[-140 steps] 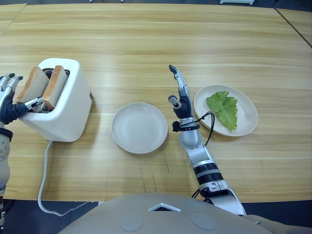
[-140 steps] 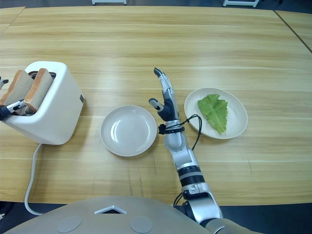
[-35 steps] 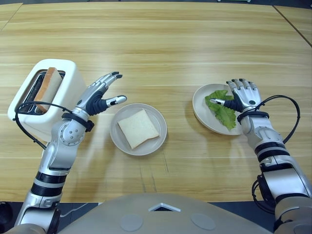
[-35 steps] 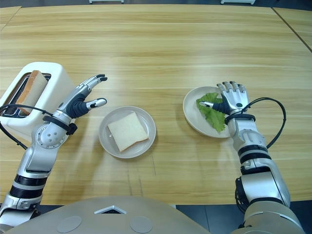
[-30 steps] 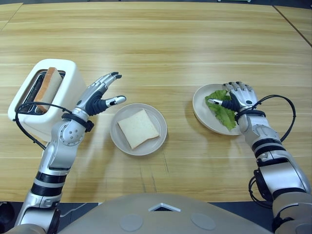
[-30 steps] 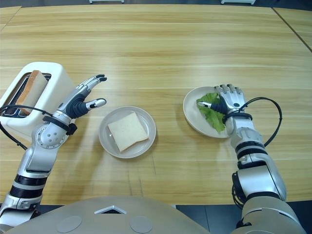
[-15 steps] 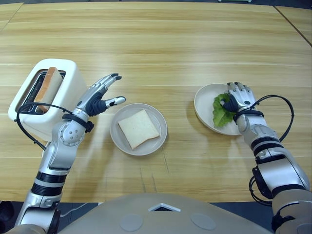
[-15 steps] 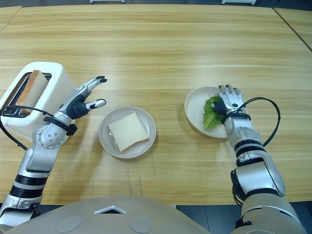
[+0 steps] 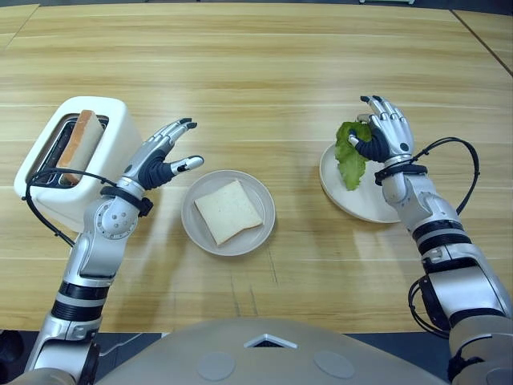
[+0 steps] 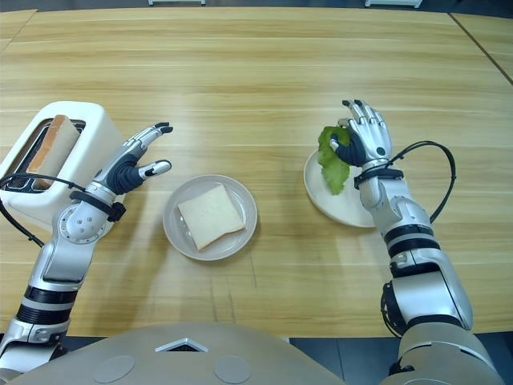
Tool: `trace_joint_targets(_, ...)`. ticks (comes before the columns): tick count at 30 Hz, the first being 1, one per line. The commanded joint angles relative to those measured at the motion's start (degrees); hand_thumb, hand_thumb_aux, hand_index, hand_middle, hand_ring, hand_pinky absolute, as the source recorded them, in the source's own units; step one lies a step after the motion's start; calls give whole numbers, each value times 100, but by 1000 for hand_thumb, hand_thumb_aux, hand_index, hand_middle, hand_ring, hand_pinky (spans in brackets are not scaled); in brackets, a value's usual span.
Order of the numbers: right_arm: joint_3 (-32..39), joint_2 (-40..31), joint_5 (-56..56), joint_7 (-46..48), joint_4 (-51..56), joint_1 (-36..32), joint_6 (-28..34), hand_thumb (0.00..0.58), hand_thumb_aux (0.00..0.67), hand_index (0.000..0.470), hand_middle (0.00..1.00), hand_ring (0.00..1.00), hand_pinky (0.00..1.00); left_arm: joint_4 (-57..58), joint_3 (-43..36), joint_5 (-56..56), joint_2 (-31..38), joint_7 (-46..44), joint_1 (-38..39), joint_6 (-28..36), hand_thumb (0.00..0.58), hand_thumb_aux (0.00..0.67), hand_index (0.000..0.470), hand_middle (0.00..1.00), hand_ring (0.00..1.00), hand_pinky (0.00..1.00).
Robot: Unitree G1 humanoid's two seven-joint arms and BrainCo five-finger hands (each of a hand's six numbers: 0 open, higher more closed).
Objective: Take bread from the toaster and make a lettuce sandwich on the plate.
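Right fingers (image 9: 385,112): curled around the lettuce (image 9: 349,156), pinching its upper end against the thumb.
Lettuce: crumpled and hanging down from the fingers. Its lower tip is over the far left part of the right plate (image 9: 367,204); I cannot tell whether it touches.
Right hand (image 9: 386,138): raised above the far rim of the right plate, back of the hand facing right.
Right plate: just below and nearer than the fingers, on the tabletop (image 9: 264,72).
Left fingers (image 9: 172,131): spread and nearly straight, gripping nothing, pointing away and to the right.
Left hand (image 9: 159,164): between the toaster (image 9: 112,116) and the centre plate (image 9: 187,218), above the tabletop and apart from both.
Slice (image 9: 228,212): lies flat in the centre plate, to the right of the left fingers and nearer.
Toaster: white, to the left of the left fingers.
Toast (image 9: 80,143): stands upright in a toaster slot, its top edge sticking out.
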Motion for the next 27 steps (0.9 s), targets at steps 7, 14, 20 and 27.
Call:
trace_joint_targets(7,-662,-16,1503,2212,-3499,953,-2,580,670,470,0,0,0,-217,613,-347,69,105,-36,32,0,0,0,0,0,0)
trace_joint_targets(14,-531,-64,2728,4174,-5348,1455,495,580,670,470,0,0,0,-990,1575,-747,156,131,47,188,0,0,0,0,0,0)
trace_joint_targets(20,175,90,3359,5539,-6204,1554,964,580,670,470,0,0,0,-927,1869,-883,200,99,76,182,0,0,0,0,0,0)
trace_joint_targets(27,1047,696,2605,6060,-5133,991,1120,580,670,470,0,0,0,-850,1750,-841,208,51,49,212,0,0,0,0,0,0)
